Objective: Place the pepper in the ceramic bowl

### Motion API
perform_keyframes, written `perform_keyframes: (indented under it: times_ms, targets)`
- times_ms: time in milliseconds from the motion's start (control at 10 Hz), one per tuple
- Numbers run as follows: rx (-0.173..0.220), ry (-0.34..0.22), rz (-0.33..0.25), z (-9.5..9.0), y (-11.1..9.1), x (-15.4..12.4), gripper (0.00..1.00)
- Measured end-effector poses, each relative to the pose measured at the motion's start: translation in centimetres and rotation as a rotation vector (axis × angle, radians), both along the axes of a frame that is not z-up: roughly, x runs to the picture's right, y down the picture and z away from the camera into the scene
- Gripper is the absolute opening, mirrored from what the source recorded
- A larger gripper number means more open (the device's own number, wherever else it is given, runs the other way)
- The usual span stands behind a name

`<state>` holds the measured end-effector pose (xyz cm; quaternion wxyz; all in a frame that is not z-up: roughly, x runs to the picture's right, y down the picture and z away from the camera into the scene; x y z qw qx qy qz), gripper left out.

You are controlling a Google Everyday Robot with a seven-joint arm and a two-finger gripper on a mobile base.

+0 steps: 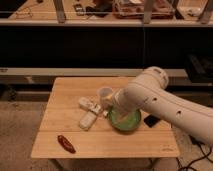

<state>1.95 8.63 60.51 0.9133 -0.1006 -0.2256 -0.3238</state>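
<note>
Currently the pepper point(66, 143) lies on the table point(60, 112) at the near left corner, well apart from everything else, its length running slantwise toward the near edge. The bowl point(129, 125) sits right of centre, partly covered by the arm. The gripper point(111, 108) hangs at the bowl's left rim, just beside the cup point(104, 93). It is partly open and holds nothing.

The step in hand looks like the reach for the pepper, so the gripper has to travel left and toward the near edge. Between it and the pepper lie two white blocks point(88, 112), one nearer than the other. The safest path probably lifts clear of the cup first, then passes over the blocks rather than through them.

The pepper is slim and glossy, so it will likely slip or roll if caught near an end. A good grasp turns the wrist so the jaws close across its middle, coming straight down until they nearly touch the wood. The table edge is near, so a sideways nudge could push the pepper off.
</note>
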Motion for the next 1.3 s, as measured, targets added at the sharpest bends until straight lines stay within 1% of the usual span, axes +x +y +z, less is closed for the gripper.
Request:
perform_keyframes:
  times_ms: [200,300,500,600,700,800,1000,1200,1300]
  targets:
    - [0.023,-0.075,-0.060,-0.3,0.5,-1.7,0.65]
    - [0.030,-0.092,-0.073,-0.4,0.6,-2.1,0.65]
    - [0.033,-0.093,-0.077,-0.4,0.6,-2.1,0.65]
    - [0.050,-0.107,-0.104,-0.4,0.8,-2.8,0.65]
    - [0.068,-0.139,-0.143,-0.4,1.3,-4.2,0.65]
    - [0.079,-0.191,-0.180,-0.4,2.4,-6.4,0.65]
    - [0.086,-0.271,-0.219,0.0,3.9,-9.4,0.65]
    - [0.083,-0.313,-0.234,0.1,4.4,-10.3,0.65]
    - [0.089,-0.326,-0.266,0.1,4.9,-10.8,0.65]
